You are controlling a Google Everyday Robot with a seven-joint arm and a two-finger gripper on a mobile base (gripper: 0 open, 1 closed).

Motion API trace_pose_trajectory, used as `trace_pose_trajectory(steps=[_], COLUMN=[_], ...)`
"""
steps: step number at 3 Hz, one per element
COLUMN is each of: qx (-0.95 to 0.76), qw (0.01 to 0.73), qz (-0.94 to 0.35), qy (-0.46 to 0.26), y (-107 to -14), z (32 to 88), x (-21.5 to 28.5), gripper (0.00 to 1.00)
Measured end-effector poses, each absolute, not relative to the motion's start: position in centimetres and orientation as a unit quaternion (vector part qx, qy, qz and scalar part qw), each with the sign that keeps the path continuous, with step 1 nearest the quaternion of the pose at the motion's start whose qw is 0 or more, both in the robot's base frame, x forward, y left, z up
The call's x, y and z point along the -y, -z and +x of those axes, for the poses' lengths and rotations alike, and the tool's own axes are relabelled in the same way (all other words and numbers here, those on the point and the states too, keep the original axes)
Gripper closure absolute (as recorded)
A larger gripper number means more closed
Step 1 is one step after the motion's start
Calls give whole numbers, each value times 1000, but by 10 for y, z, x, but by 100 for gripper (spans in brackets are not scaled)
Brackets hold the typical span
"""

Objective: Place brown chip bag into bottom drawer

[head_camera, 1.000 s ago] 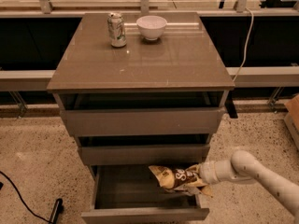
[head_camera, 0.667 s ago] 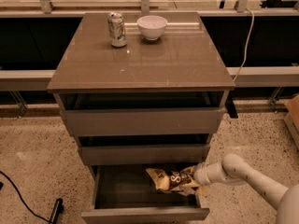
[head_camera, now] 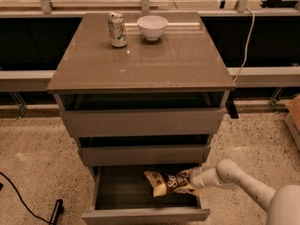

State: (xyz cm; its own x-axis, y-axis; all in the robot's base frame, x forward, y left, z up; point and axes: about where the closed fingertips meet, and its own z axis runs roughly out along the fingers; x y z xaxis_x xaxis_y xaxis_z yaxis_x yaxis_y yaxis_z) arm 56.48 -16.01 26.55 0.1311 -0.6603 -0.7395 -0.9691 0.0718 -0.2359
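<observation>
The bottom drawer (head_camera: 112, 191) of the grey cabinet is pulled open, its grey tray showing. The brown chip bag (head_camera: 168, 183), dark brown with white lettering and pale yellow ends, hangs inside the drawer's right half, just above the tray floor. My gripper (head_camera: 187, 181) reaches in from the right over the drawer's right side and is opening at the bag's right end. The white arm (head_camera: 243, 182) runs off to the lower right.
A green-white soda can (head_camera: 117, 30) and a white bowl (head_camera: 152, 27) stand at the back of the cabinet top (head_camera: 140, 64). The two upper drawers (head_camera: 140, 122) stick out slightly. A black cable (head_camera: 23, 205) lies on the floor at left. A box edge (head_camera: 294, 118) shows at right.
The gripper has carried the bag a little to the left and lower into the open bottom drawer. The arm has stretched further in.
</observation>
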Motion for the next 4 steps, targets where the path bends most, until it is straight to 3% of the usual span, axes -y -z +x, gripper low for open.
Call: trace_pose_trajectory(steps=[2,3,4], qx=[-625,-624,-624], qw=[378,377,377], qz=[-651,-651,-651], qy=[-208,-210,-210], y=[-263,-262,-262], z=[563,562,562], x=[155,152,152], gripper=[16,0,0])
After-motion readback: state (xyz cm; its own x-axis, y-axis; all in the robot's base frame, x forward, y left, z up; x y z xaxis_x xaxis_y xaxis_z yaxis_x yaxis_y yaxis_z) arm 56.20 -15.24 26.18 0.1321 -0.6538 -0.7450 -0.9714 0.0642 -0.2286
